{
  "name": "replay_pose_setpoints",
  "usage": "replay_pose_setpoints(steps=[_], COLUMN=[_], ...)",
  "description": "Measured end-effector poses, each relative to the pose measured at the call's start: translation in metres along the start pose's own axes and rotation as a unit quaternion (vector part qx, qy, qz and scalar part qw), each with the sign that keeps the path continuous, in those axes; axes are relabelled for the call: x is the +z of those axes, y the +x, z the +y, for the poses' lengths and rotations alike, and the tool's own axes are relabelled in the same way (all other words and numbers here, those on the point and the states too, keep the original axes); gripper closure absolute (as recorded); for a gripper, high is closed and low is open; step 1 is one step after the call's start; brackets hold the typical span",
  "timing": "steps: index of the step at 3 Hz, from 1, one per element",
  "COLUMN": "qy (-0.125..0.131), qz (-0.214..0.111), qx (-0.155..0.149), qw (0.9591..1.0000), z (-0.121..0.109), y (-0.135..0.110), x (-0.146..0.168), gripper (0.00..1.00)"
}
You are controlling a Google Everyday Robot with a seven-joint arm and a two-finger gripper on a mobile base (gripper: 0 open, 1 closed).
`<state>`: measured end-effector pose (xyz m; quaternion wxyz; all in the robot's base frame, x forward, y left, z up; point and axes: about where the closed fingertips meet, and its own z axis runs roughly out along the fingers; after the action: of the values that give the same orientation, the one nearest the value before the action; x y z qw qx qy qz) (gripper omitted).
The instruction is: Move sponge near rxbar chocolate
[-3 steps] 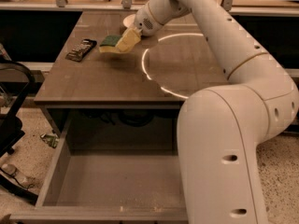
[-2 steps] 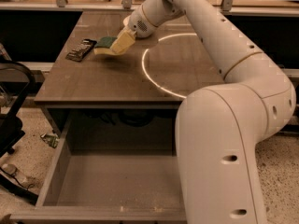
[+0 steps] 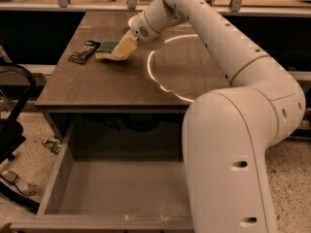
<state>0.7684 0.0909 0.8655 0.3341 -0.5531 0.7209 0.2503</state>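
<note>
The yellow sponge with a green scrub top (image 3: 111, 51) lies low over the brown table (image 3: 97, 81) at its left side, close to the right of the rxbar chocolate (image 3: 84, 51), a dark flat bar with pale print. My gripper (image 3: 125, 47) is at the sponge's right end, its pale fingers opening at the sponge. The white arm reaches in from the right foreground.
A bright ring of light (image 3: 180, 67) lies on the table to the right of the sponge. An open grey drawer (image 3: 121, 188) juts out below the table's front edge. A black chair frame (image 3: 12, 130) stands at the left. A shelf rail runs along the back.
The gripper has carried the sponge leftward and slightly down, bringing it closer to the rxbar chocolate. The bar has not moved.
</note>
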Motion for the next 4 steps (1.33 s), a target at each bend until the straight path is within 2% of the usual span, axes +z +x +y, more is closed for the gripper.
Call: replay_pose_setpoints(steps=[3, 4], qy=[-0.009, -0.012], qz=[0.003, 0.003], qx=[0.0, 0.001], qw=[1.0, 0.9999], z=[0.003, 0.004], y=[0.001, 0.002], x=[0.012, 0.016], gripper=[0.13, 0.0])
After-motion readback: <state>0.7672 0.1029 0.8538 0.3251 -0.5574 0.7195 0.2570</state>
